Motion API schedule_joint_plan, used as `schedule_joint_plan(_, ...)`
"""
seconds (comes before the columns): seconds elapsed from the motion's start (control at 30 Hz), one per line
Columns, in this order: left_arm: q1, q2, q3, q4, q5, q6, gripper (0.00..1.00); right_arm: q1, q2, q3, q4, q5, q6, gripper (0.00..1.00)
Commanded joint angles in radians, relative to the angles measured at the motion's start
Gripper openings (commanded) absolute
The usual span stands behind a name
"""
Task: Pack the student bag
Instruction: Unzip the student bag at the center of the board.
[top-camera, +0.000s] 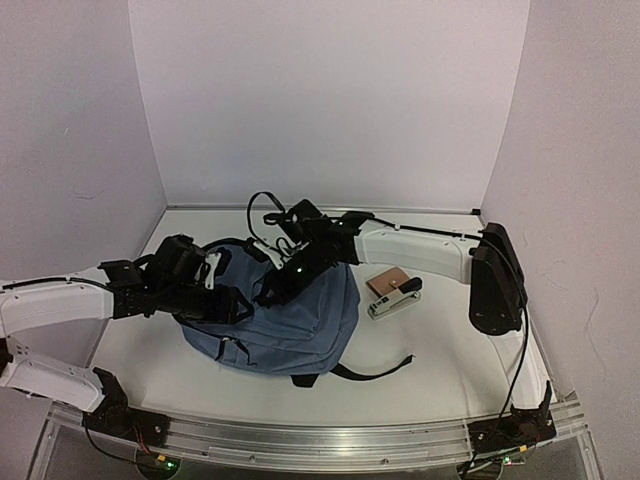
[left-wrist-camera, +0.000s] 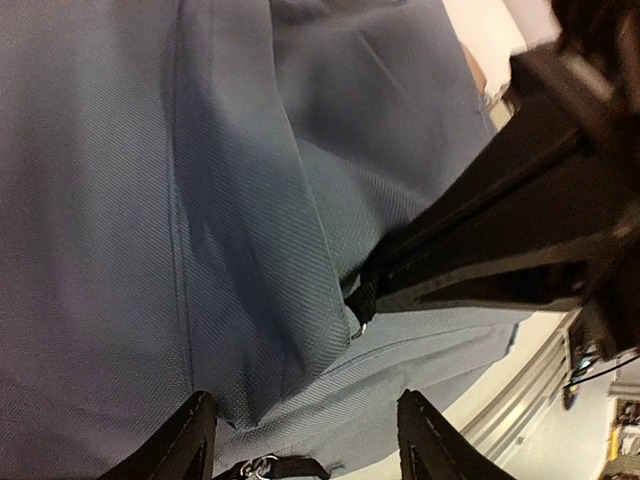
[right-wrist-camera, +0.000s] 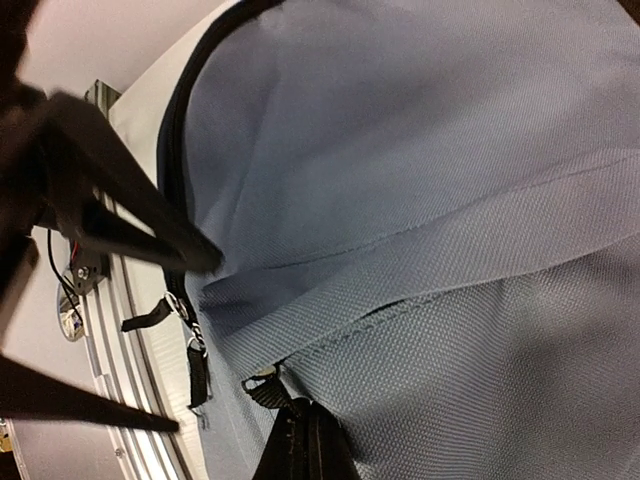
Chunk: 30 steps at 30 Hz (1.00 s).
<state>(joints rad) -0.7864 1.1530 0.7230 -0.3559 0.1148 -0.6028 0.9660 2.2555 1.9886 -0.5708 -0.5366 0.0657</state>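
Note:
The slate-blue student bag (top-camera: 300, 320) lies in the middle of the table and fills both wrist views (left-wrist-camera: 150, 200) (right-wrist-camera: 450, 200). My right gripper (top-camera: 272, 290) reaches across its top and is shut (right-wrist-camera: 305, 445) on a black zipper pull tab (right-wrist-camera: 262, 385); the same tab shows in the left wrist view (left-wrist-camera: 362, 298). My left gripper (top-camera: 235, 303) is at the bag's left side, open (left-wrist-camera: 305, 450), its fingertips (left-wrist-camera: 190, 440) spread over a fold of blue fabric and another zipper pull (left-wrist-camera: 265, 465). A small brown book (top-camera: 387, 281) lies right of the bag.
A white and black stapler-like item (top-camera: 395, 300) lies beside the brown book. A black strap (top-camera: 372, 370) trails from the bag toward the front; a loop (top-camera: 262, 205) of my right arm's cable rises at the back. White walls enclose the table; a metal rail (top-camera: 300, 440) runs along the near edge.

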Motion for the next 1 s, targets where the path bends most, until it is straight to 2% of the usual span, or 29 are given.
schedule_joint_plan(0.0,-0.043,0.057,-0.01,0.062,-0.072,0.014,0.6,-0.028,-0.058,0.067,0.023,-0.011,0.029,0.0)
schedule_joint_plan(0.07,-0.049,0.082,-0.008,0.071,-0.098,0.007,0.56,-0.03,-0.057,0.073,0.022,-0.019,0.031,0.0)
schedule_joint_plan(0.3,-0.089,0.092,0.011,-0.035,-0.158,-0.029,0.17,-0.056,-0.048,0.08,0.021,-0.02,0.043,0.0)
schedule_joint_plan(0.43,-0.093,0.019,-0.014,-0.129,-0.185,-0.067,0.01,-0.104,-0.025,0.104,0.019,-0.01,0.051,0.0)
schedule_joint_plan(0.67,-0.094,-0.088,-0.038,-0.239,-0.191,-0.087,0.0,-0.144,0.031,0.159,0.018,-0.012,0.053,0.0)
schedule_joint_plan(0.87,-0.1,-0.085,-0.02,-0.308,-0.167,-0.04,0.0,-0.145,0.059,0.132,0.017,-0.039,0.07,0.0)
schedule_joint_plan(0.97,-0.102,-0.106,0.004,-0.291,-0.168,-0.018,0.07,-0.137,0.044,0.076,0.014,-0.077,0.086,0.0)
